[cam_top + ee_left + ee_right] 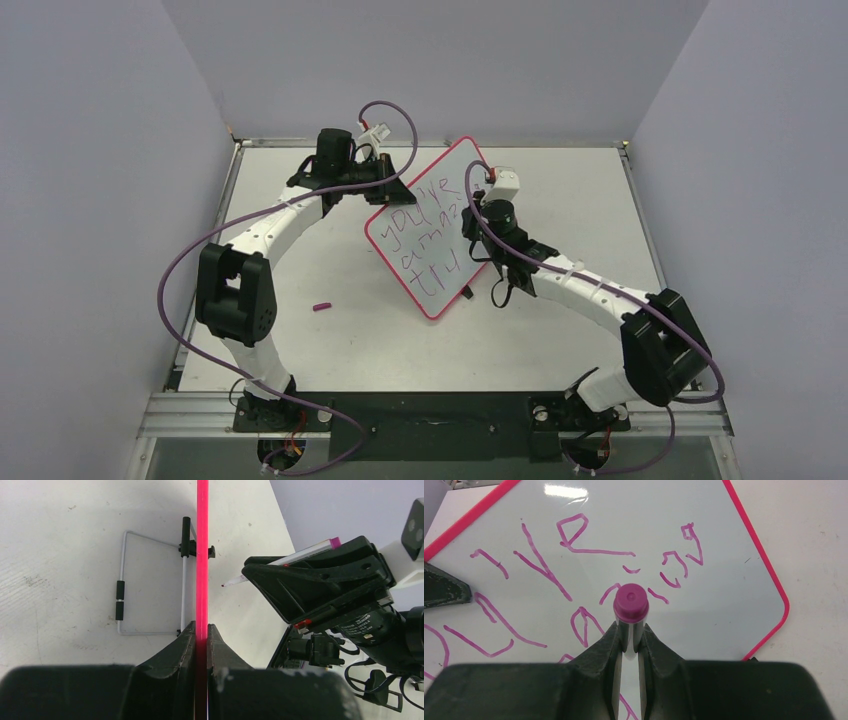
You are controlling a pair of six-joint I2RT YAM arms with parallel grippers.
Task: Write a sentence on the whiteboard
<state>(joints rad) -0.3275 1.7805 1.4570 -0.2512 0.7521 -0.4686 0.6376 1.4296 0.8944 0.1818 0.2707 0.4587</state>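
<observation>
The whiteboard (455, 170), white with a pink rim, stands tilted on edge in the middle of the table. Its face carries the sentence (432, 235) in purple scrawl over three lines. My left gripper (385, 190) is shut on the board's upper left rim, which shows as a pink strip (202, 555) between the fingers (201, 630). My right gripper (630, 630) is shut on a purple-ended marker (630, 605) pointed at the board (724, 595) and its lettering (544, 565). In the left wrist view the marker's tip (223, 585) stands a short way off the board's face.
A small purple cap (321, 307) lies on the table left of the board. A wire stand (150, 580) is clipped behind the board. Grey walls close in the table on the left, right and back.
</observation>
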